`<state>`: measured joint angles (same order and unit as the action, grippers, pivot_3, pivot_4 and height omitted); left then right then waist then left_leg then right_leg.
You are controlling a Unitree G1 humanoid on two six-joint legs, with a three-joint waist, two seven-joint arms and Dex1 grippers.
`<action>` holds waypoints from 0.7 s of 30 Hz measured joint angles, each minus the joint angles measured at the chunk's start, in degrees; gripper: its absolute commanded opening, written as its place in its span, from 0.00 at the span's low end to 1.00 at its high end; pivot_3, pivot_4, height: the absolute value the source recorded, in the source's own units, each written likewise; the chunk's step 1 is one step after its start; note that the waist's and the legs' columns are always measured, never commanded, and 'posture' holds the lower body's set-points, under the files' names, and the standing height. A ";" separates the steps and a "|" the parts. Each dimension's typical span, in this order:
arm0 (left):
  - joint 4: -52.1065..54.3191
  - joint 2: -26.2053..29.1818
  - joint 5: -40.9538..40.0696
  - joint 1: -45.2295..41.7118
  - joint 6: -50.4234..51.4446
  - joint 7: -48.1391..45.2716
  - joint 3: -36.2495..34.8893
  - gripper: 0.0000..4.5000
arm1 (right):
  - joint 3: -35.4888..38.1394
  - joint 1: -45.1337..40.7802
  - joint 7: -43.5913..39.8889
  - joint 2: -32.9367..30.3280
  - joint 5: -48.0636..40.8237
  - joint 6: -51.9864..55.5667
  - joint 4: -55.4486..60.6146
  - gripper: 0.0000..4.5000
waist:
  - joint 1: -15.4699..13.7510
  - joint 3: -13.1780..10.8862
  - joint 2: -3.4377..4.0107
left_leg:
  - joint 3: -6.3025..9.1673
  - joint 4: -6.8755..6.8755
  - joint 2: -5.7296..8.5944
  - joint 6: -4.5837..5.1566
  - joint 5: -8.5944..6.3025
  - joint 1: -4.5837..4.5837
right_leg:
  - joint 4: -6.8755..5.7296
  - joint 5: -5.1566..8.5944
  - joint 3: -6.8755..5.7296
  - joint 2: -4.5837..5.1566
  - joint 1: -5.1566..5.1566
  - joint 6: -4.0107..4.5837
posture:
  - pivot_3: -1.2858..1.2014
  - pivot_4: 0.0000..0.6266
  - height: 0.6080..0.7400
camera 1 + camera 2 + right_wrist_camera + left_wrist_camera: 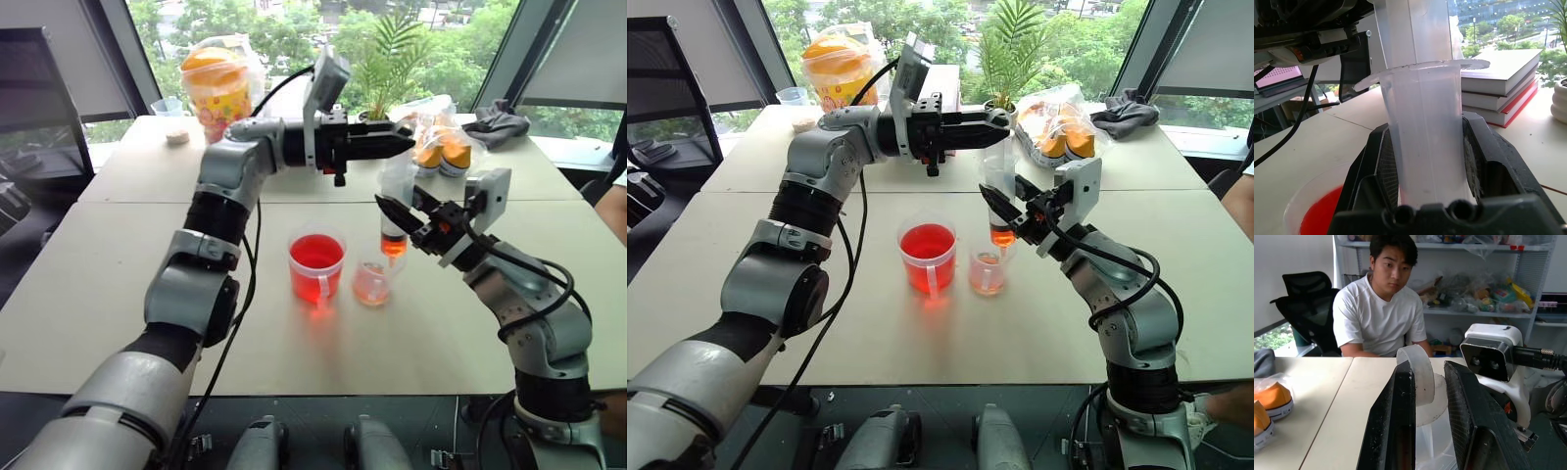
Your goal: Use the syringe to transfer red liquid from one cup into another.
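both jaws clamp the upright syringe (1000, 196) (tip down over the smaller cup (987, 271)): right gripper (1007, 211) on barrel, left gripper (991, 121) on plunger.

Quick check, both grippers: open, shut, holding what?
Left gripper: shut on the syringe plunger top.
Right gripper: shut on the syringe barrel.

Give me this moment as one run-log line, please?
right gripper: shut on syringe barrel | left gripper: shut on plunger top | syringe: upright over small cup | big red cup: beside it
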<state>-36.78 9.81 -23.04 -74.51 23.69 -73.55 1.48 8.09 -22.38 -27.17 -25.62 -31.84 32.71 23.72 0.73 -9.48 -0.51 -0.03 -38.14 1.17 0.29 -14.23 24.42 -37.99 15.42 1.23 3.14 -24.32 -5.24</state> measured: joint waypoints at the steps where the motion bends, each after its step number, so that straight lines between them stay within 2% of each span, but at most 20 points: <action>1: 0.91 0.01 0.00 0.67 0.39 0.05 -0.01 0.08 | -0.14 -0.01 -0.05 -0.21 -0.01 0.37 0.14 0.32 | 0.00 0.00 0.00 | 0.00 0.00 0.00 0.00 0.00 0.00 | 0.00 0.00 0.00 0.00 0.00 0.00 | 0.52 0.24 1.00; 21: 7.79 0.13 0.51 5.17 2.16 1.47 -0.12 0.08 | -0.14 -3.39 0.77 -0.38 -1.64 4.53 1.00 0.32 | -0.02 0.00 0.00 | 0.00 -0.01 0.00 0.00 0.00 0.00 | 0.00 0.00 0.00 0.01 0.00 0.00 | 0.52 0.24 1.00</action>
<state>-28.99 9.94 -22.53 -69.35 25.85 -72.08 1.36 7.95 -25.77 -26.40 -26.00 -33.48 37.24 24.72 0.70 -9.48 -0.51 -0.03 -38.15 1.17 0.29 -14.23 24.42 -37.99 15.42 1.23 3.15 -24.32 -5.24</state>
